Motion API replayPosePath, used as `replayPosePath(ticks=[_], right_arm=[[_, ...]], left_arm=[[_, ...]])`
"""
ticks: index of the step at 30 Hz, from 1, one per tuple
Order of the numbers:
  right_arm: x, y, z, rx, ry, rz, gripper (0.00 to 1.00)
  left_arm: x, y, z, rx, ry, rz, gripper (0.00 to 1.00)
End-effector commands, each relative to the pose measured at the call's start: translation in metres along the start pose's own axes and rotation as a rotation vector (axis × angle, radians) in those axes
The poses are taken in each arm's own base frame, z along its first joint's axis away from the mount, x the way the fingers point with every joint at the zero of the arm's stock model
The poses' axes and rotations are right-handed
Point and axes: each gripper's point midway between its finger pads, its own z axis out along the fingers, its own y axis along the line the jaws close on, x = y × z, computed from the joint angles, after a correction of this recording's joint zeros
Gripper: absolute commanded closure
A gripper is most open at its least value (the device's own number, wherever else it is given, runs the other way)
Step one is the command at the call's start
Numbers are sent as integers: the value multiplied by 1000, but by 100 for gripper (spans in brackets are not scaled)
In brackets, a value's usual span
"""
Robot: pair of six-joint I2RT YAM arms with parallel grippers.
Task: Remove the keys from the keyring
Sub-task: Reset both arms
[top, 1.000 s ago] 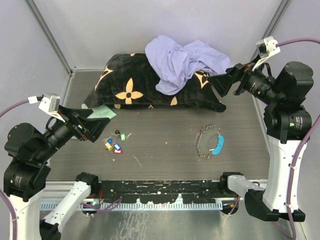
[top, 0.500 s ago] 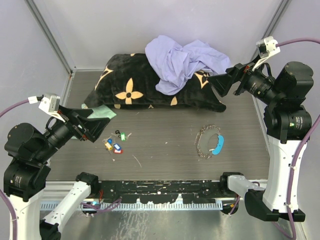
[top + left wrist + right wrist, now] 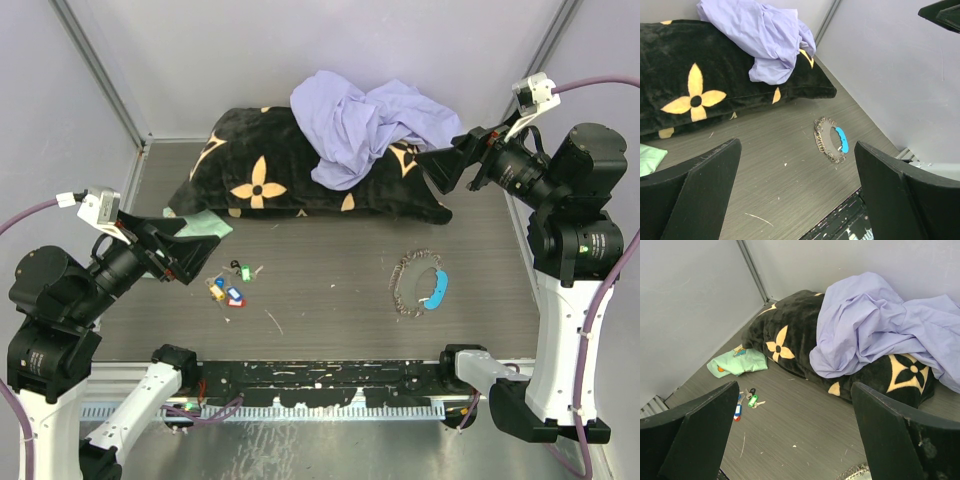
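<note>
Item: keys [image 3: 228,287] and keyring [image 3: 418,285], well apart on worktop [image 3: 330,270].
My left gripper [image 3: 797,145], right gripper [image 3: 795,385] agape, empty; I'd scan keyring for stragglers.

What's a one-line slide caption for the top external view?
Left gripper and right gripper open and empty; keys lie loose at left, apart from the keyring at right.

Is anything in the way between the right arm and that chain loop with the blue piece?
Nothing visible. The keyring lies by itself on the table, in front of the pillow. The open right end effector hangs over the pillow's right end, with only air between it and the keyring.
</note>
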Motion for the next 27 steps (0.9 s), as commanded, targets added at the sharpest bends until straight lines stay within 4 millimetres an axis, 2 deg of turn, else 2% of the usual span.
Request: replayPosePath(ticks=[1,27], right_arm=[[-17,8,-5,-19,-59,-56,0],[-18,9,-7,-15,-64,-64,0]], left_arm=[[-15,-8,-1,35,-51,39,2],[-16,-10,-4,35,-53,42,2]])
